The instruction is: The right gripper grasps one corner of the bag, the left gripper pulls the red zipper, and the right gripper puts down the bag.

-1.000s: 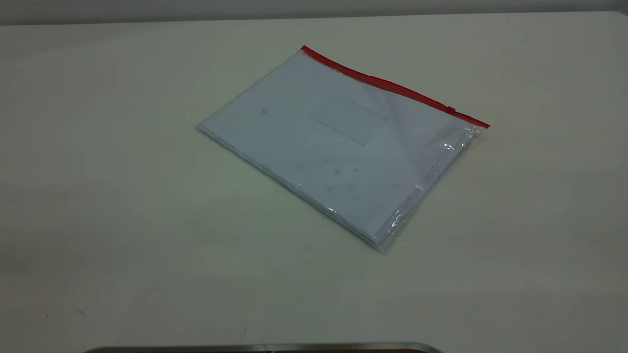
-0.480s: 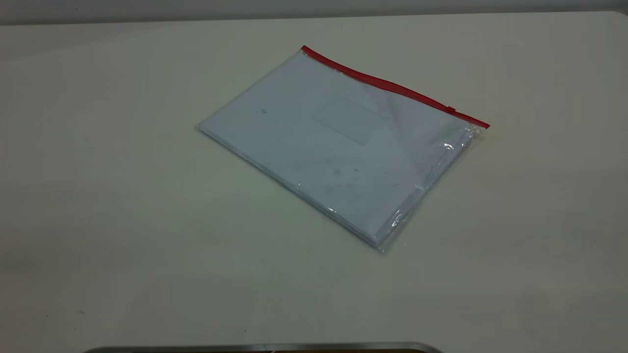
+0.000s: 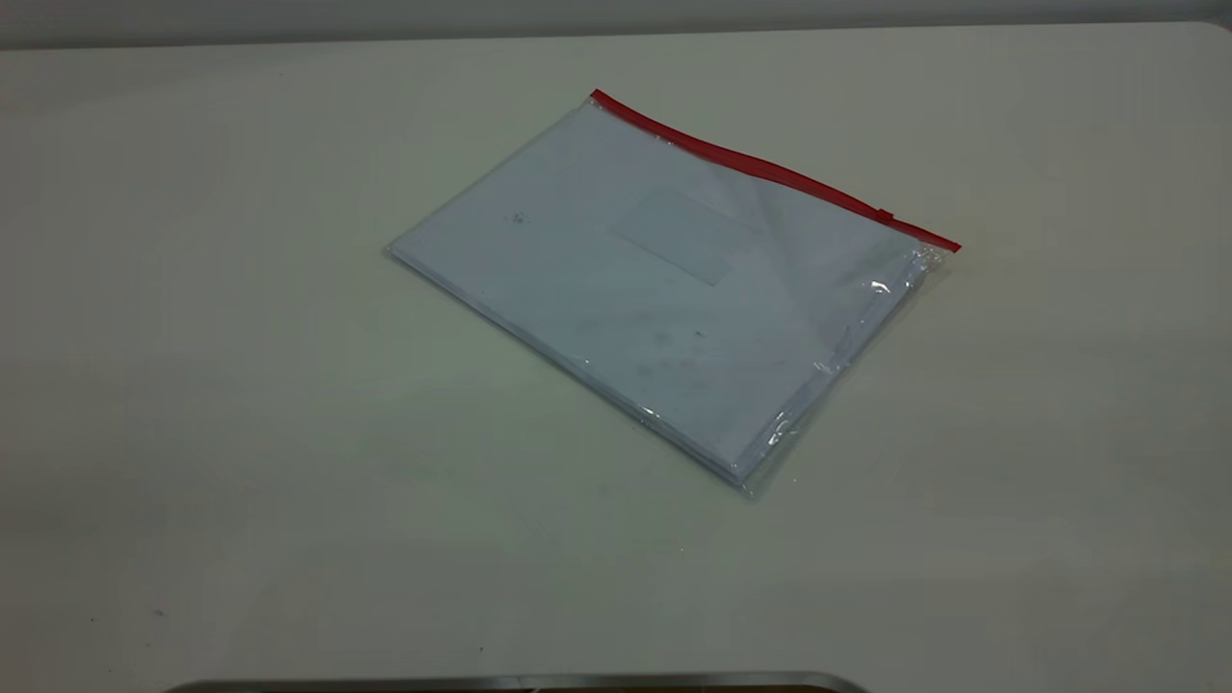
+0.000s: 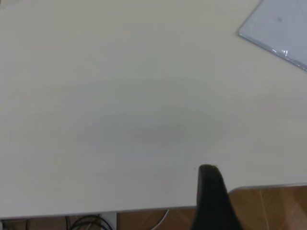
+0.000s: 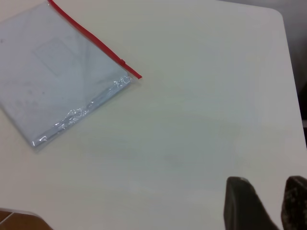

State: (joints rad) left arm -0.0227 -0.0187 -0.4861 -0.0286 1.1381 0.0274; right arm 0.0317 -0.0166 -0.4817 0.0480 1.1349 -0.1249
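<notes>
Exterior view: neither tool in sight.

Bag [image 3: 664, 289] lies flat on the worktop [image 3: 241, 404], all four corners down. It sits nearer the far edge than the near edge as the exterior camera sees it, and somewhat toward the right edge. It is turned at an angle to the edges. White sheets inside, with a faint rectangular window [image 3: 683, 236] on the top face.

Zipper [image 3: 760, 168] runs along the long edge that faces the far right corner of the worktop. The strip looks straight and unbroken from end to end. Slider [image 3: 884, 215] sits close to the end nearer the right edge, a little short of the bag corner [image 3: 948, 248]. The clear plastic at that end is creased and catches light.

Right wrist view: right tool [image 5: 271, 191] is over bare worktop near the right edge, well apart from the bag. Its jaws stand apart with a moderate gap and nothing is between them. Bag, zipper, slider and corner all show from here, untouched.

Left wrist view: left tool [image 4: 209, 175] hangs at the near edge of the worktop, with wood floor [image 4: 273, 206] showing past that edge. Whether it is wide or narrow cannot be told from this view. One plain corner of the bag shows, away from the red strip, and the left tool is well apart from it.

Nothing is touching the bag apart from the worktop.
</notes>
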